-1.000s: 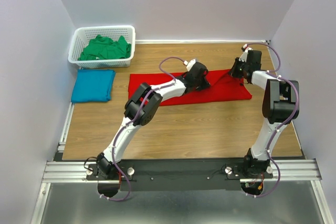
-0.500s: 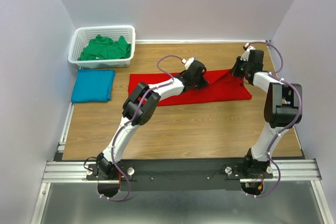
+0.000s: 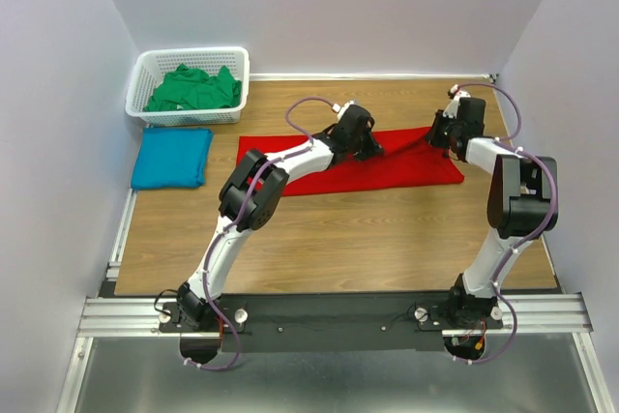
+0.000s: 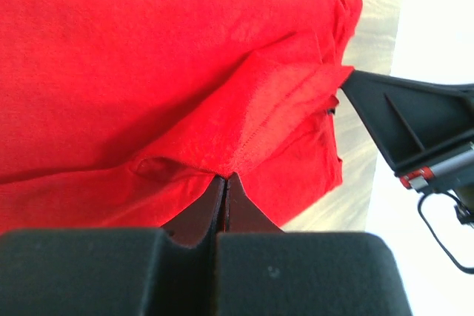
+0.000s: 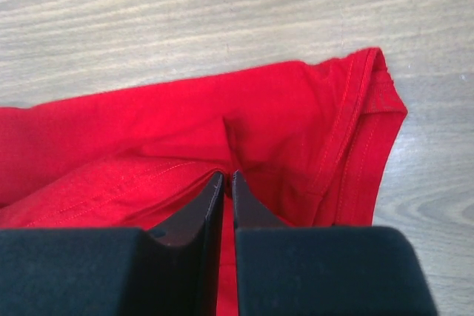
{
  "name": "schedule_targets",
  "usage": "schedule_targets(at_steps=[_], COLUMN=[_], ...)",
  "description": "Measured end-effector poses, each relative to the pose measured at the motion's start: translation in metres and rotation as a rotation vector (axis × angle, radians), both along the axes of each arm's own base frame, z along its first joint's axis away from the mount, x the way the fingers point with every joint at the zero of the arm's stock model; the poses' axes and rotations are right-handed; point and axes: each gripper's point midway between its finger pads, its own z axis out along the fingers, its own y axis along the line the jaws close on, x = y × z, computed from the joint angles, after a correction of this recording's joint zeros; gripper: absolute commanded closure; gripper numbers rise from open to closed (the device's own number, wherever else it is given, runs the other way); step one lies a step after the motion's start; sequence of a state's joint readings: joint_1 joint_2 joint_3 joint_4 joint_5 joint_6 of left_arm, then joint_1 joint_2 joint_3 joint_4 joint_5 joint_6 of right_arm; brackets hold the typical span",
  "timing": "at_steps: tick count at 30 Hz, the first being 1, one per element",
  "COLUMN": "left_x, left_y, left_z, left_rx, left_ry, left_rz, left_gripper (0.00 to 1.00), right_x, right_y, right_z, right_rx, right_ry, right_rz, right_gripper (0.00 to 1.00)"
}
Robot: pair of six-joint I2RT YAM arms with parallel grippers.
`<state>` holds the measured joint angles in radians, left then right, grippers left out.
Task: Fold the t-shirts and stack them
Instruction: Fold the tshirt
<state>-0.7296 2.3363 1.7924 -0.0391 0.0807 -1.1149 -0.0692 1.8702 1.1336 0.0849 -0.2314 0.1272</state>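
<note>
The red t-shirt [image 3: 406, 169] lies spread in a long band across the back of the table. My left gripper [image 3: 371, 148] sits at its middle top edge, shut on a raised fold of red cloth [image 4: 252, 138], with its tips [image 4: 224, 177] pressed together. At the shirt's right end my right gripper [image 3: 432, 134] pinches a ridge of the red t-shirt [image 5: 296, 123] near the hemmed edge; its jaws [image 5: 227, 175] stand only a sliver apart. The teal t-shirt [image 3: 172, 158] lies folded at the left. The green t-shirt [image 3: 193, 89] is crumpled in the basket.
The white lattice basket [image 3: 189, 53] stands at the back left corner, just behind the teal shirt. Bare wooden table [image 3: 338, 229] stretches between the red shirt and the arm bases. Walls close in on both sides.
My left gripper has stayed shut on the red cloth and risen a little. The right gripper has shifted slightly right, and its jaws have eased a sliver apart.
</note>
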Motion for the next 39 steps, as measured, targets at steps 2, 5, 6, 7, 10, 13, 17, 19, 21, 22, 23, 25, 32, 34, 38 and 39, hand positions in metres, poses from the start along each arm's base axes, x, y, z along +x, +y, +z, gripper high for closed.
schedule_targets(at_steps=[2, 5, 6, 7, 10, 13, 17, 19, 21, 22, 23, 25, 32, 34, 38, 39], left_x=[-0.002, -0.005, -0.006, -0.007, -0.008, -0.011, -0.016, -0.017, -0.018, -0.018, -0.018, -0.018, -0.019, -0.019, -0.023, -0.024], left_y=[-0.002, -0.004, -0.004, -0.004, -0.004, -0.003, -0.002, -0.001, 0.000, 0.000, 0.001, 0.001, 0.002, 0.003, 0.010, 0.013], left_z=[0.000, 0.001, 0.001, 0.001, -0.001, -0.004, -0.010, -0.012, -0.015, -0.015, -0.016, -0.016, -0.018, -0.020, -0.026, -0.026], left_rx=[-0.007, -0.015, -0.016, -0.016, -0.013, -0.007, 0.002, 0.007, 0.013, 0.014, 0.016, 0.019, 0.027, 0.036, 0.058, 0.062], left_ry=[0.006, 0.013, 0.014, 0.015, 0.018, 0.024, 0.038, 0.041, 0.042, 0.042, 0.043, 0.041, 0.036, 0.033, 0.034, 0.034], left_rz=[-0.014, -0.031, -0.036, -0.039, -0.046, -0.053, -0.069, -0.072, -0.076, -0.077, -0.077, -0.080, -0.087, -0.092, -0.101, -0.101], left_gripper=[1.00, 1.00, 1.00, 1.00, 1.00, 0.99, 0.99, 0.99, 0.99, 0.98, 0.97, 0.89, 0.46, 0.43, 0.39, 0.39], right_x=[-0.002, -0.006, -0.009, -0.011, -0.017, -0.023, -0.021, -0.017, -0.013, -0.012, -0.010, -0.006, 0.001, 0.000, -0.001, 0.000], right_y=[0.000, 0.000, -0.001, -0.001, -0.003, -0.007, -0.006, 0.000, 0.008, 0.012, 0.018, 0.029, 0.055, 0.055, 0.041, 0.035], right_z=[-0.003, -0.007, -0.009, -0.009, -0.004, 0.013, 0.050, 0.066, 0.074, 0.075, 0.076, 0.073, 0.021, 0.007, -0.017, -0.022], right_rx=[-0.001, 0.000, 0.000, -0.002, -0.008, -0.010, 0.016, 0.055, 0.107, 0.131, 0.164, 0.232, 0.453, 0.480, 0.536, 0.544], right_ry=[0.007, 0.017, 0.023, 0.025, 0.019, -0.025, -0.118, -0.161, -0.178, -0.178, -0.178, -0.171, -0.050, -0.022, 0.021, 0.026], right_rz=[-0.002, -0.005, -0.009, -0.010, -0.027, -0.062, -0.084, -0.077, -0.059, -0.053, -0.037, -0.010, 0.013, -0.004, -0.056, -0.072], right_gripper=[0.80, 0.69, 0.64, 0.62, 0.58, 0.53, 0.52, 0.52, 0.52, 0.52, 0.52, 0.52, 0.52, 0.52, 0.52, 0.52])
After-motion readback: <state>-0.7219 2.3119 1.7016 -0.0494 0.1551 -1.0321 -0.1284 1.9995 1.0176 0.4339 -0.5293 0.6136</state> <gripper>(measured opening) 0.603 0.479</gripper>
